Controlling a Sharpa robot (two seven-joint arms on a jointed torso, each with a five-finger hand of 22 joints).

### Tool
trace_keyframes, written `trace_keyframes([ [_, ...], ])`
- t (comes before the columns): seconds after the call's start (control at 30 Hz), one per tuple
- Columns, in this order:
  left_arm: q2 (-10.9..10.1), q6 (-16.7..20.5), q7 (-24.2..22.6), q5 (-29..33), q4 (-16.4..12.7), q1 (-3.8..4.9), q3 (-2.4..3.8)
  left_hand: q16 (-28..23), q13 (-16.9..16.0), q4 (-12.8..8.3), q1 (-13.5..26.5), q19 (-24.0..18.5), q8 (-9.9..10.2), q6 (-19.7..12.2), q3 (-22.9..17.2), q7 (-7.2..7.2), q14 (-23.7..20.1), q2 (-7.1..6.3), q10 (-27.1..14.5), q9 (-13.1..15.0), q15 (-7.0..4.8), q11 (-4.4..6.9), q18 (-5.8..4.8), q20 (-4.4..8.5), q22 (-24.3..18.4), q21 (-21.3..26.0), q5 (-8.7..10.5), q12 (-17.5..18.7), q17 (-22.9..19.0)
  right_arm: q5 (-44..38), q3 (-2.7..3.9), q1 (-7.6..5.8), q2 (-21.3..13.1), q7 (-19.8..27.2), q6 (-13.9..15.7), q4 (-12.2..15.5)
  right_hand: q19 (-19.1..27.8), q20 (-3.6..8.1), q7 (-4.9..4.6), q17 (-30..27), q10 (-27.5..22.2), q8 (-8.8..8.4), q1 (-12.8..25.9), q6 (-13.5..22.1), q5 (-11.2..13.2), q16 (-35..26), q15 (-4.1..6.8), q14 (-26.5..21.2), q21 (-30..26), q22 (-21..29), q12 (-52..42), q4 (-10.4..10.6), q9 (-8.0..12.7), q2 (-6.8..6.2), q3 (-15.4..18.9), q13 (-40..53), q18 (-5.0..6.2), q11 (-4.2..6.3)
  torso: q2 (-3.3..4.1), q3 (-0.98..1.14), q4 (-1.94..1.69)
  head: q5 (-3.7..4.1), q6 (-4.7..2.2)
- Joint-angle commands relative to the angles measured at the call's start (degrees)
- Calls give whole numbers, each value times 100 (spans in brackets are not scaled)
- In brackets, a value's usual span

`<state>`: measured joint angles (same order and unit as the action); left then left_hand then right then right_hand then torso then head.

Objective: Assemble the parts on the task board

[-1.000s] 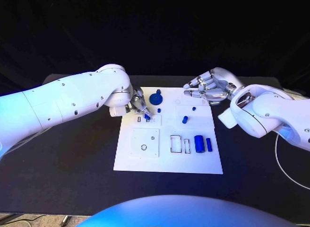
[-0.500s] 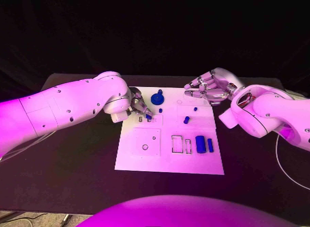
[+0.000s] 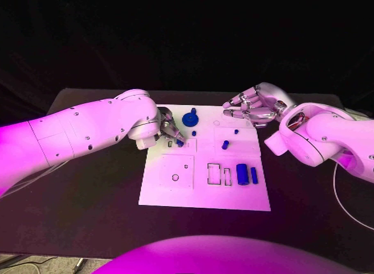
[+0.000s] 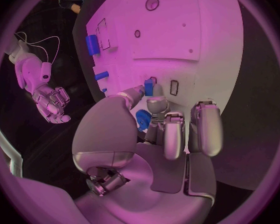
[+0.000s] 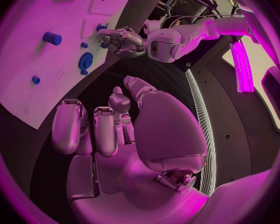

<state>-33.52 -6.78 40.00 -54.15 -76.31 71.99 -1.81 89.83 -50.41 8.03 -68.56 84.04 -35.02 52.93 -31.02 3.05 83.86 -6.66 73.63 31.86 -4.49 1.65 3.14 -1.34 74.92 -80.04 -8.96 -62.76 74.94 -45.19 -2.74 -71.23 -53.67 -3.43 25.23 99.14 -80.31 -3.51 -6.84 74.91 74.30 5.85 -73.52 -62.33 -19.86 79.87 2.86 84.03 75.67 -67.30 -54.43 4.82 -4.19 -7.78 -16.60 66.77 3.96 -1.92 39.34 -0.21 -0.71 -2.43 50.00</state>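
Note:
The white task board [image 3: 203, 191] lies mid-table. My left hand [image 3: 168, 131] is over its far left part and pinches a small blue part [image 3: 179, 142] between thumb and a finger. The left wrist view shows this part [image 4: 149, 88] right at a small slot, with a second slot [image 4: 174, 87] beside it. My right hand [image 3: 253, 107] hovers at the board's far right corner, fingers loosely apart, holding nothing. On the board are a blue round part [image 3: 190, 119], a short peg [image 3: 224, 145], a thick cylinder [image 3: 241, 173] and a thin bar [image 3: 253, 175].
Small blue studs [image 3: 194, 133] [image 3: 236, 131] stand on the board's far half. Rectangular recesses [image 3: 212, 173] and a square outline [image 3: 176, 171] mark the near half. Black table [image 3: 88, 194] surrounds the board. The right wrist view shows the left hand [image 5: 124, 41] over the board [image 5: 28, 45].
The left hand has edged the pinched blue part slightly down toward the slots. The right hand has stayed where it was.

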Motion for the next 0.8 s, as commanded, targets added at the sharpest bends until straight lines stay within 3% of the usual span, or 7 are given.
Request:
trace_keyframes([
  [0.03,16,-126,241,-296,7,-29,-10,17,-4,-827,-12,240,-23,1,-847,-33,614,49,35,6,-44,-8,-64,5,787,-33,-37,-27,1506,21,0,2,4,49,-91,2,12,-5,-11,473,-21,-24,48,44,-6,-24,-48,354,-31,5,13,11,4,3,24,-5,86,2,0,4,0,2,0],
  [0.47,-23,-196,325,-417,-21,-40,-9,17,-33,-851,19,251,-60,11,-892,-43,614,22,62,35,-51,2,-71,12,810,-60,-62,-48,1506,20,-1,2,-3,55,-112,0,10,-5,-11,474,-21,-25,56,45,-1,-24,-48,354,-32,5,11,16,3,6,31,-6,86,2,-1,-2,-7,8,0],
  [0.8,-39,-481,369,-424,-66,-49,-9,17,-42,-864,38,256,-80,7,-927,-46,614,11,70,52,-55,6,-74,16,820,-70,-97,-52,1506,18,-1,3,2,59,-150,-12,9,-5,-11,475,-22,-26,64,46,2,-24,-49,355,-33,5,11,21,3,9,36,-8,86,1,1,-1,-4,12,0],
])
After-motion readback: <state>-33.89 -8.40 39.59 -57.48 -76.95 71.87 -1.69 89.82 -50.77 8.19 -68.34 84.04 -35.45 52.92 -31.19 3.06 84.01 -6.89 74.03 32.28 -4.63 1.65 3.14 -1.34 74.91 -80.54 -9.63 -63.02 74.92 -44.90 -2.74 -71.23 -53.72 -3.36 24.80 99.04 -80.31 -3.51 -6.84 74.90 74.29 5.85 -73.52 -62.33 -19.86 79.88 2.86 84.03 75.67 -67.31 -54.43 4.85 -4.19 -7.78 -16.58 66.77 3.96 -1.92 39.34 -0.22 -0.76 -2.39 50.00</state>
